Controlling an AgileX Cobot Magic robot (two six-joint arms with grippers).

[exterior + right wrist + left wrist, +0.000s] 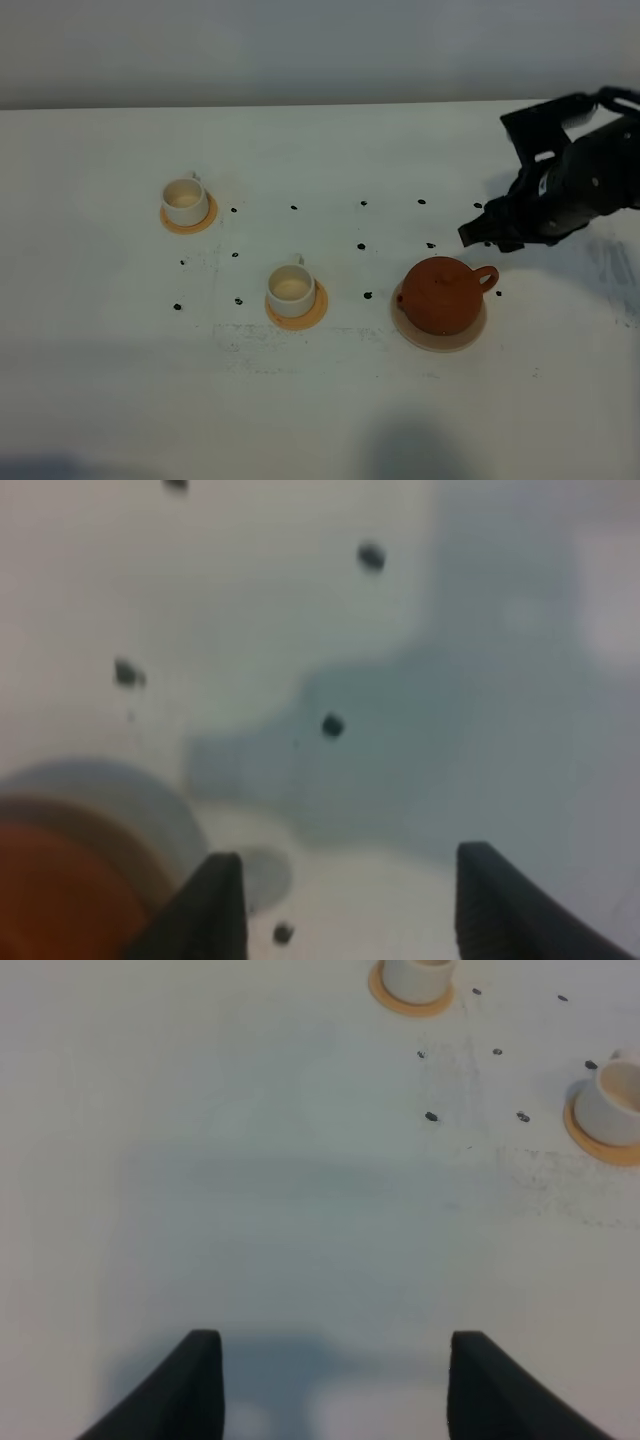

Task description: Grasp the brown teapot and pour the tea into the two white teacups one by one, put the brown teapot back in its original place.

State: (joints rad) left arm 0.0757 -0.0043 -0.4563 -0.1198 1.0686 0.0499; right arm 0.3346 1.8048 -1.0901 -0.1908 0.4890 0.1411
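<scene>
Teapot (442, 293) within beige coaster (441, 342) rim; right tool (345, 900) agape nearby, clear gap.

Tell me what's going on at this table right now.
The right gripper hangs open beside the brown teapot, near its handle, with nothing between its jaws. The teapot sits on its pale beige coaster. To its left stand the two white teacups, the far one and the near one, each on a small orange coaster. The left gripper is open too, over bare table, holding nothing.
</scene>
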